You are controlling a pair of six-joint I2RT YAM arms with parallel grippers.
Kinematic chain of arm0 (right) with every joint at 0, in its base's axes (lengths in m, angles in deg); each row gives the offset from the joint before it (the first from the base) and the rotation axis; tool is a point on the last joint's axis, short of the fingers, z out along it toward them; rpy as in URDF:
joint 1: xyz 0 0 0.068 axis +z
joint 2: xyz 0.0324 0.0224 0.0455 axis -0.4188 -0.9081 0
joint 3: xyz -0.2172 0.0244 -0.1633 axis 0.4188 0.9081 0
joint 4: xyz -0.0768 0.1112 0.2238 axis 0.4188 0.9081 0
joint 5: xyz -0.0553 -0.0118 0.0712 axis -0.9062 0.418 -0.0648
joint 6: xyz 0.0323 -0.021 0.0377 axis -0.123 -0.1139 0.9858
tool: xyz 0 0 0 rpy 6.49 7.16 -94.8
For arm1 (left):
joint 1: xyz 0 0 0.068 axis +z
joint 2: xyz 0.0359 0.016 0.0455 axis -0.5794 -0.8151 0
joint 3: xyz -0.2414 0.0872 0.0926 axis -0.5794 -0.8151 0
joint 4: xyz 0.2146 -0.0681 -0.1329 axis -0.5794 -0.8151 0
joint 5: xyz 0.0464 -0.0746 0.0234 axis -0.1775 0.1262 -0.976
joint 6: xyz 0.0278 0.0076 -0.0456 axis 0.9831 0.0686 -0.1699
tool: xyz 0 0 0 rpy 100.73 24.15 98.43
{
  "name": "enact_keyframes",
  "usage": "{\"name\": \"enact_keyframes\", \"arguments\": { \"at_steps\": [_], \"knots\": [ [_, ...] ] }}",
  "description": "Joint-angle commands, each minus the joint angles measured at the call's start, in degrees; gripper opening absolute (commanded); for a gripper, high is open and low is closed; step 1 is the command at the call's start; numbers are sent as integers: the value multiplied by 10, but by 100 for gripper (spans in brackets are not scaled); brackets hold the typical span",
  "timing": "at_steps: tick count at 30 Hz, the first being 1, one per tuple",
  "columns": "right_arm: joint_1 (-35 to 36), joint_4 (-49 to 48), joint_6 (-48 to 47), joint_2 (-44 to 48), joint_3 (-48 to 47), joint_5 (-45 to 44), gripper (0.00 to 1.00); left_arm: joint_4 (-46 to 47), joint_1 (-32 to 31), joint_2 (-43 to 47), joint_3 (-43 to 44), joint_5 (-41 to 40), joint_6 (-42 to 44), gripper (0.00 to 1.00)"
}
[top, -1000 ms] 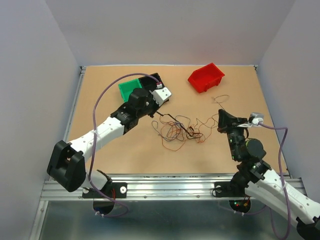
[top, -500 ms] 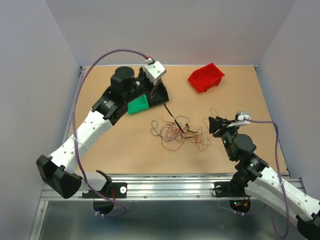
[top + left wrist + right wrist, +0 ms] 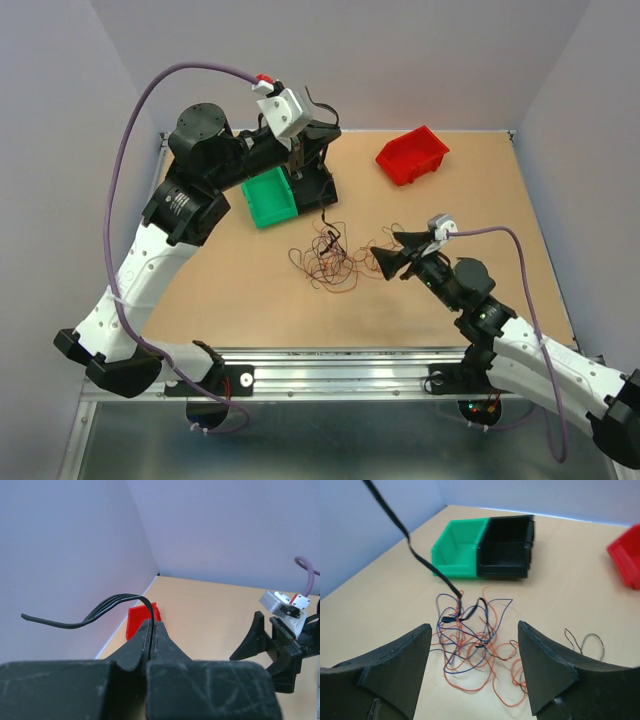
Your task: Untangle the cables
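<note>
Left pincer raised above the bins, clamped on a black ribbon cable trailing down into the tangle of red, orange and black cables mid-counter, right pincer spread apart just beside the tangle.

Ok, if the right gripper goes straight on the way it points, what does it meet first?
Probably the cables, tangled just ahead of the open right gripper. The green bin and black bin lie beyond. Depth is uncertain.
</note>
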Motion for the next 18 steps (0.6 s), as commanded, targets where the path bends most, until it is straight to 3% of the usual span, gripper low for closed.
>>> {"name": "enact_keyframes", "arguments": {
  "at_steps": [1,8,18],
  "knots": [
    [3,-130,-39,-67,-22,131,74,14,-1,6,27,43,-27,0],
    [3,-215,-71,-237,-107,204,71,40,-1,14,28,51,-48,0],
    [4,-284,-91,-395,-195,183,66,43,-3,12,67,66,-67,0]
  ]
}}
